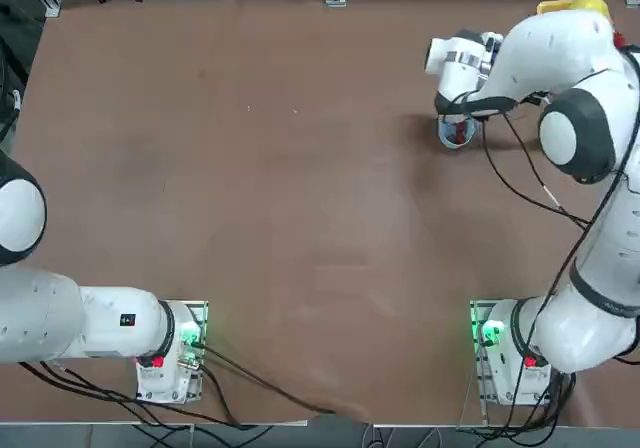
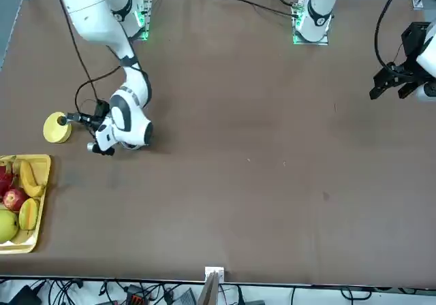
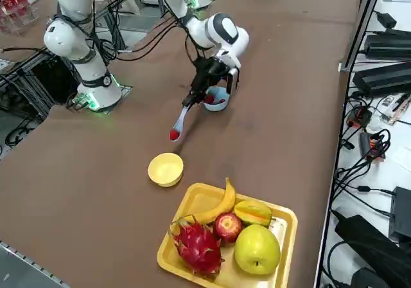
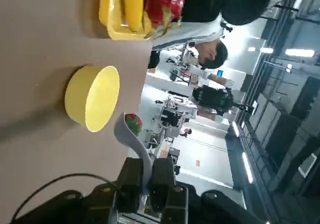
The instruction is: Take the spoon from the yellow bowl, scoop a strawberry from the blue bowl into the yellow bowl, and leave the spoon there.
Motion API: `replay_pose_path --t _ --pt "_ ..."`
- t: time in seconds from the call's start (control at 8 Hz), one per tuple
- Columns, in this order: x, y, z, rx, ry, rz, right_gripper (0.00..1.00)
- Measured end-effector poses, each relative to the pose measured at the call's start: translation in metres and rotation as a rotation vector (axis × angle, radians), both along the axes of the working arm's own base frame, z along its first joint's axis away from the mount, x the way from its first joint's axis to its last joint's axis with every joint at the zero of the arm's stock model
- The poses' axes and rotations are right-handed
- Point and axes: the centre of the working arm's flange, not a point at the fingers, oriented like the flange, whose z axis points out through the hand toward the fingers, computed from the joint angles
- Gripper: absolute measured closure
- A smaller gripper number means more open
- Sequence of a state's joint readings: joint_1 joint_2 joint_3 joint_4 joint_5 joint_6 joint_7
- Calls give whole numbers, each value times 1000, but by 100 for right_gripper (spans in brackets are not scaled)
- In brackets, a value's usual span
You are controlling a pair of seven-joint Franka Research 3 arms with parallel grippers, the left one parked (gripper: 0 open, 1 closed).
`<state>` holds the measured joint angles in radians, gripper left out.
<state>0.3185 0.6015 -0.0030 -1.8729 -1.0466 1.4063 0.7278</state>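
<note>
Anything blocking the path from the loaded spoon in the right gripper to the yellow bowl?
Nothing visible stands between the spoon, carrying a strawberry in the right gripper, and the yellow bowl; the fruit tray lies beyond the bowl.

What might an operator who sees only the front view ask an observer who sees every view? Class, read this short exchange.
Operator: What are the right gripper's fingers holding, out there near the yellow bowl?
Observer: In the wrist view, the right gripper is shut on the spoon.
Operator: Is the spoon loaded?
Observer: Yes, a strawberry sits at its far end, short of the yellow bowl.
Operator: Thanks. I'd cautiously move on towards the yellow bowl.
</note>
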Motion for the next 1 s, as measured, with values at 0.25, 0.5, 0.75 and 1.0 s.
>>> replay_pose_path --t 0.25,0.5,0.75,1.0 --pt "5 -20 -1 37 78 7 88" --pt "7 -37 -6 86 173 15 88" --pt "8 -47 -15 130 271 34 88" --pt "6 -50 -25 162 416 60 88"
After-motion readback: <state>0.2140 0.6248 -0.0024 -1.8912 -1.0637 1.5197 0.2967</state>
